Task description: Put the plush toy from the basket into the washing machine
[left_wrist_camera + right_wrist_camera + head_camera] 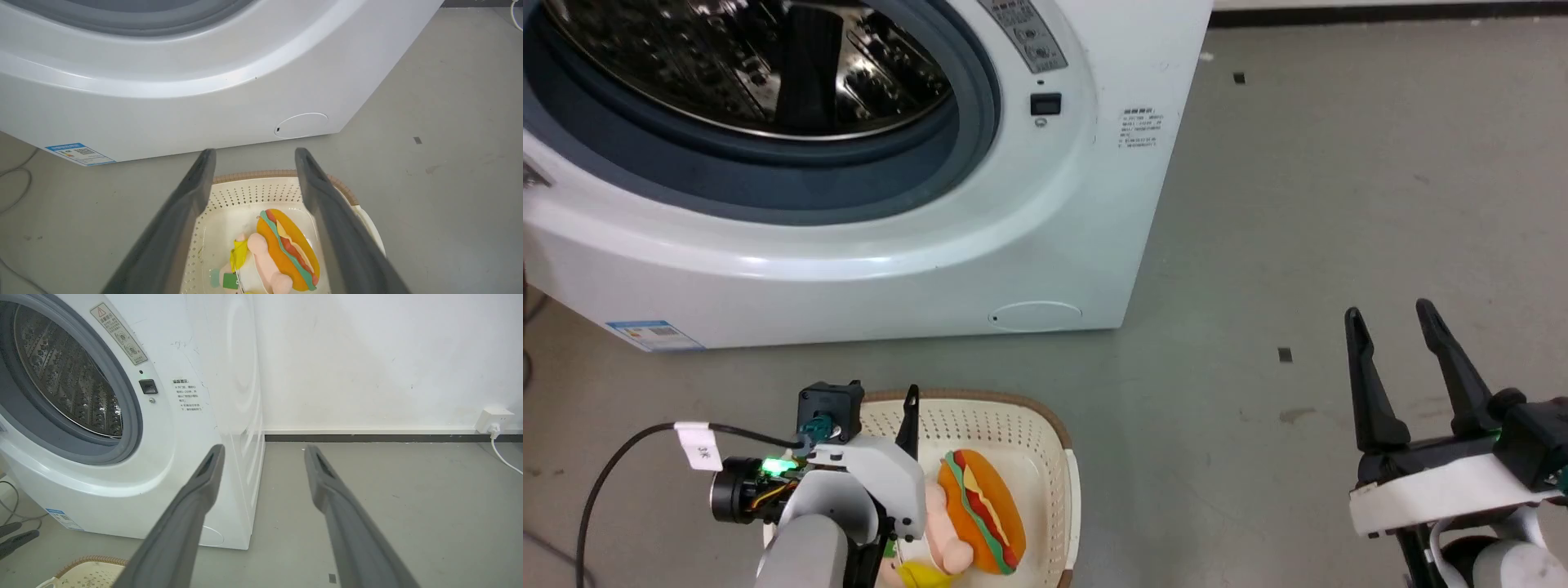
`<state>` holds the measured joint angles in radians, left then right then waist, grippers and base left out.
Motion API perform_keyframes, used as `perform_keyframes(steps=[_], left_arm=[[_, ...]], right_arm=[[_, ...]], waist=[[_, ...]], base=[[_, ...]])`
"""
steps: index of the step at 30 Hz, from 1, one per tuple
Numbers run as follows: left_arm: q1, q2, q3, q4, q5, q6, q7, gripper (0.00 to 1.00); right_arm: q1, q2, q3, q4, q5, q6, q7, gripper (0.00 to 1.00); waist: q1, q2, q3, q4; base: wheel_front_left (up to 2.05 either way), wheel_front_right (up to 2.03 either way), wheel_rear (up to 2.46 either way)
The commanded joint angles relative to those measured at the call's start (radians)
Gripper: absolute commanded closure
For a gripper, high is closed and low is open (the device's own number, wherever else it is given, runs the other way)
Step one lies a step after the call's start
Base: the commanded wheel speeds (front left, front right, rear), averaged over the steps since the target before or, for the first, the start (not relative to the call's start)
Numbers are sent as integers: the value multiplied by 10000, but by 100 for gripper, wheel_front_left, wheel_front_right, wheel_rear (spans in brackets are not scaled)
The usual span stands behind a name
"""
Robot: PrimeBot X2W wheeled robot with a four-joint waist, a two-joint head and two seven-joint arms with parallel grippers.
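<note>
Left tool (254, 152): fingers apart over basket (253, 174). Plush toy (286, 253), 6 o'clock of tool: likely light, soft, squashable; pinch across bun.

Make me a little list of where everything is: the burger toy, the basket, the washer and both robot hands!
toy: hamburger plush toy lying in the basket, not gripped
basket spot: on the grey floor, in front of the washing machine
washer: opening uncovered, steel drum showing
left hand: left gripper open, above the basket
right hand: right gripper open, holding nothing, over the floor off to the right
</note>
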<state>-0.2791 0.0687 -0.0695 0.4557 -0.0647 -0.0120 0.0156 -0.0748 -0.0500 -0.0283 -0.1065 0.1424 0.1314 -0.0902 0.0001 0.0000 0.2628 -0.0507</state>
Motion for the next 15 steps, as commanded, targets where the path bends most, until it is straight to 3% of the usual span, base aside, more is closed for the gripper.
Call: perform_keyframes(steps=[1, 15], left_arm=[[-310, 58, -97, 336, -25, -57, 74, 0], [-1388, 148, -658, 1890, -71, -116, 398, 0]], right_arm=[[-279, -1, 0, -149, 94, -3, -97, 0], [-749, -1, -61, -787, 385, -4, -409, 0]], waist=[[-1, 0, 358, -97], [-1, 0, 2085, -318]], base=[[0, 0, 0], [0, 0, 0]])
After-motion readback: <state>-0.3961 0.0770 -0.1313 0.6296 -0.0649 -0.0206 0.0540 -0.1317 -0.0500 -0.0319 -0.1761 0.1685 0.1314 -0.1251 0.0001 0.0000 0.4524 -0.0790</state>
